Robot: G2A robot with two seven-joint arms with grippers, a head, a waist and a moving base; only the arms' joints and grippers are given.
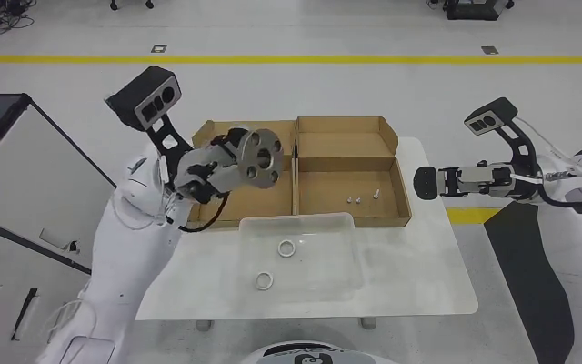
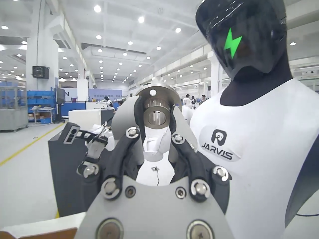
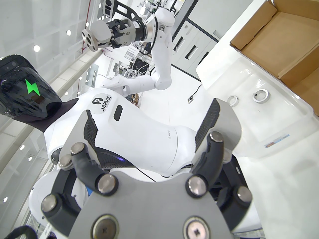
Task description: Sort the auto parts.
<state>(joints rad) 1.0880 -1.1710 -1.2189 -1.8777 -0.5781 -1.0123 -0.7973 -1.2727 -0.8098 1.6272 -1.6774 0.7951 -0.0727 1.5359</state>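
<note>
My left gripper (image 1: 235, 166) is shut on a large metal flanged hub (image 1: 258, 157), held in the air over the left compartment of the cardboard box (image 1: 238, 207). In the left wrist view the hub (image 2: 157, 104) sits between the two fingers (image 2: 177, 123), its bore facing the camera. The right wrist view shows that hub (image 3: 93, 37) raised high. My right gripper (image 3: 152, 125) is open and holds nothing; it hangs off the table's right edge (image 1: 424, 182). Two metal rings (image 1: 285, 247) (image 1: 264, 280) lie in the clear plastic tray (image 1: 341, 223). Small bolts (image 1: 359, 197) lie in the box's lower right compartment.
The white table (image 1: 427, 273) carries the cardboard box at the back and the tray at the front. The box's upper right compartment (image 1: 344, 146) has a raised flap. A dark panel (image 1: 36, 182) stands to the right of the table.
</note>
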